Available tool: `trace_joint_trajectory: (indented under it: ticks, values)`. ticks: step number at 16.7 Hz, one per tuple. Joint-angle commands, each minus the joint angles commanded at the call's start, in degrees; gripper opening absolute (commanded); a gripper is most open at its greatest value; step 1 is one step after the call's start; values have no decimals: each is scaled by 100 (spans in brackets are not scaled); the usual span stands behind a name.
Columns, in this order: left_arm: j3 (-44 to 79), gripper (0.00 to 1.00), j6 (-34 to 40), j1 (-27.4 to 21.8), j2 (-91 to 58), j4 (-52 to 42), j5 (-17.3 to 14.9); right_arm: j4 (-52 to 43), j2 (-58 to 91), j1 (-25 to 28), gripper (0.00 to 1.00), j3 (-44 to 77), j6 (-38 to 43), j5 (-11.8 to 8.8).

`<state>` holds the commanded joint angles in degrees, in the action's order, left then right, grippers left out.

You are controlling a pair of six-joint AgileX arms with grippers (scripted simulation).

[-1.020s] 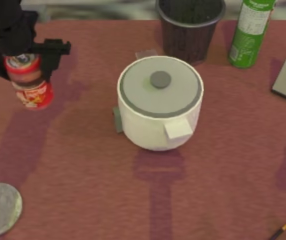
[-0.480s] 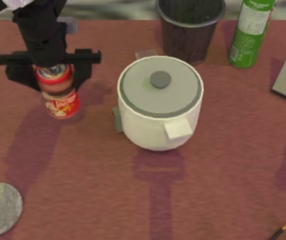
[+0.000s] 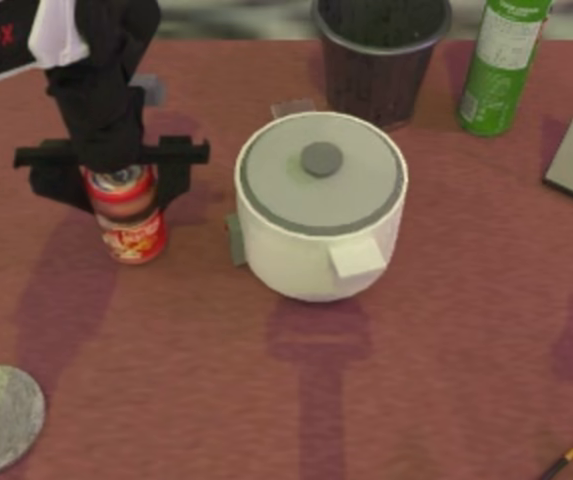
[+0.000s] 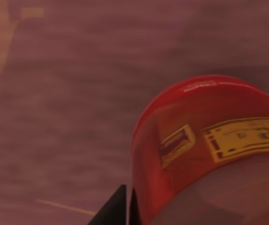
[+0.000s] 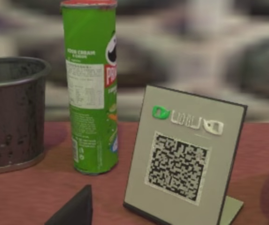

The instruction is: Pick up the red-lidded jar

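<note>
Left gripper point(image 3: 113, 172) pinches the red-lidded jar point(image 3: 129, 214) at its lid — jar hangs just under it. To its right: 1 white pot point(image 3: 320, 203), 1 bucket point(image 3: 380, 55), 1 green can point(image 3: 498, 64).

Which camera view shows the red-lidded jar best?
The top view: the whole red-lidded jar shows there, held in the left claw, beside the white pot. The left wrist view shows only a close part of its red label. The right wrist view does not show it.
</note>
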<state>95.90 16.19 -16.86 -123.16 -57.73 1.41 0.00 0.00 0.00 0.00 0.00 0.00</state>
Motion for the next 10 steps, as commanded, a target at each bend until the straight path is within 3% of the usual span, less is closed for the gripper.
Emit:
trace_joint_trajectory:
  ticks: [4, 10]
  values:
    - [-15, 0, 0, 0, -9, 16, 0, 0, 0, 0, 100, 0, 0, 0]
    - [-15, 45, 0, 0, -9, 16, 0, 0, 0, 0, 100, 0, 0, 0]
